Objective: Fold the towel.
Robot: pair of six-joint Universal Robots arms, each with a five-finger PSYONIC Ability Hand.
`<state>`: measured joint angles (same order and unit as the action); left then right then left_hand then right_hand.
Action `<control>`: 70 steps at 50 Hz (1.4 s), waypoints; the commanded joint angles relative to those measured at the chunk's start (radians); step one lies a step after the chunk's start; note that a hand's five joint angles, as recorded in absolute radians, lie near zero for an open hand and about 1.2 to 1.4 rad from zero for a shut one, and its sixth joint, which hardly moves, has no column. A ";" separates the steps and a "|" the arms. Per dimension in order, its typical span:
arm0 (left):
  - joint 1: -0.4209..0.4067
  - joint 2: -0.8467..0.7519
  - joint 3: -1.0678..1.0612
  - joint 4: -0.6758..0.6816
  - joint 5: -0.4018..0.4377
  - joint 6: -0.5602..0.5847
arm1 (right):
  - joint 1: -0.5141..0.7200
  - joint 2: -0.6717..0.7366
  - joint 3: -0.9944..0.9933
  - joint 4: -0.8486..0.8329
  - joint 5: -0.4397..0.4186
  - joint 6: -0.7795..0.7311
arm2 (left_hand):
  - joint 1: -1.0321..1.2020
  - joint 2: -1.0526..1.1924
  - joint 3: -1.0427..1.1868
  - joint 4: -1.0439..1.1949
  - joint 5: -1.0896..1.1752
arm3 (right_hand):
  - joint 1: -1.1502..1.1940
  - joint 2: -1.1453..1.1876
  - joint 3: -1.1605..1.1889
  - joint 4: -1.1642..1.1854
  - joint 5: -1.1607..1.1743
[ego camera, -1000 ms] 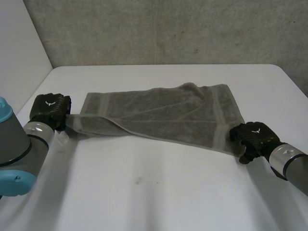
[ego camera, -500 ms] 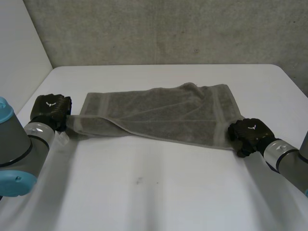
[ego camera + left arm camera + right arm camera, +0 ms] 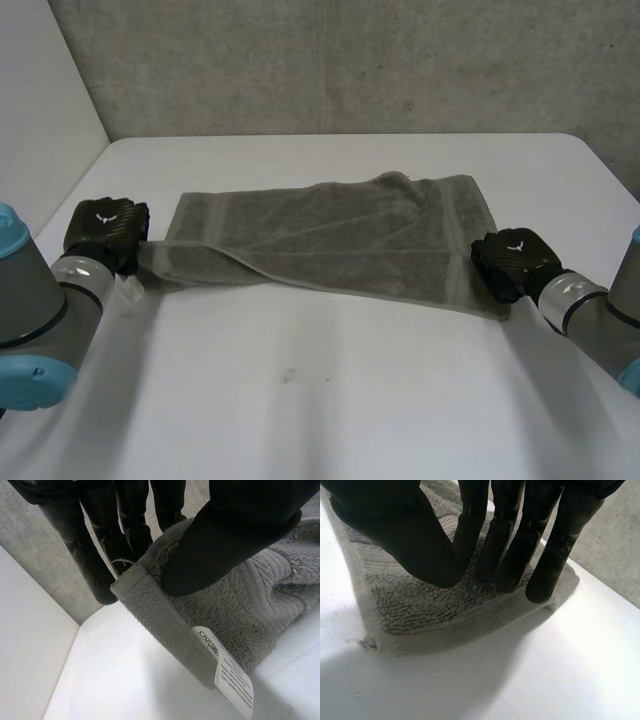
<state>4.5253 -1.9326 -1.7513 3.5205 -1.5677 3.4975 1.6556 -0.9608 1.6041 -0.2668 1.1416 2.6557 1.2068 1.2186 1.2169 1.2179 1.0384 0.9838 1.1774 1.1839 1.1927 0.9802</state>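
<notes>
A grey towel (image 3: 340, 235) lies spread across the white table (image 3: 320, 400), its near left part rumpled. My left hand (image 3: 105, 228) is at the towel's near left corner. In the left wrist view its thumb (image 3: 235, 535) and fingers (image 3: 100, 545) pinch the hemmed edge of the towel (image 3: 240, 615) beside a white label (image 3: 230, 672). My right hand (image 3: 512, 260) sits on the near right corner. In the right wrist view its thumb (image 3: 405, 535) and fingers (image 3: 520, 545) close on the towel (image 3: 420, 615), whose corner lifts a little off the table.
A grey wall (image 3: 350, 60) runs behind the table's far edge, and a white panel (image 3: 40, 110) stands at the left. Bare table surface stretches in front of the towel between my two arms.
My right hand has shifted a little at the near right corner of the towel and closed its fingers on that corner. The left hand has kept its grip and place.
</notes>
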 commanded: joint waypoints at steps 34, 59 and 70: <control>-0.002 0.000 -0.008 0.000 0.000 0.000 | -0.011 0.056 -0.087 0.159 -0.002 0.033 | 0.189 0.178 0.179 0.178 0.183 | 0.026 -0.168 -0.174 -0.183 -0.145; -0.002 -0.002 -0.008 0.000 0.000 0.000 | 0.000 0.083 -0.168 0.158 0.020 0.036 | 0.189 0.178 0.179 0.178 0.183 | 0.058 -0.135 -0.142 -0.151 -0.113; -0.002 -0.002 -0.008 0.000 0.000 0.002 | -0.002 0.108 -0.181 0.158 0.020 0.033 | 0.189 0.178 0.179 0.178 0.183 | 0.278 0.085 0.078 0.070 0.108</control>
<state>4.5237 -1.9343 -1.7595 3.5205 -1.5677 3.4975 1.6544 -0.8637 1.4282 -0.1088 1.1618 2.6904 1.2068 1.2186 1.2169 1.2180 1.0384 0.8172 0.9525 0.9536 0.9538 0.7381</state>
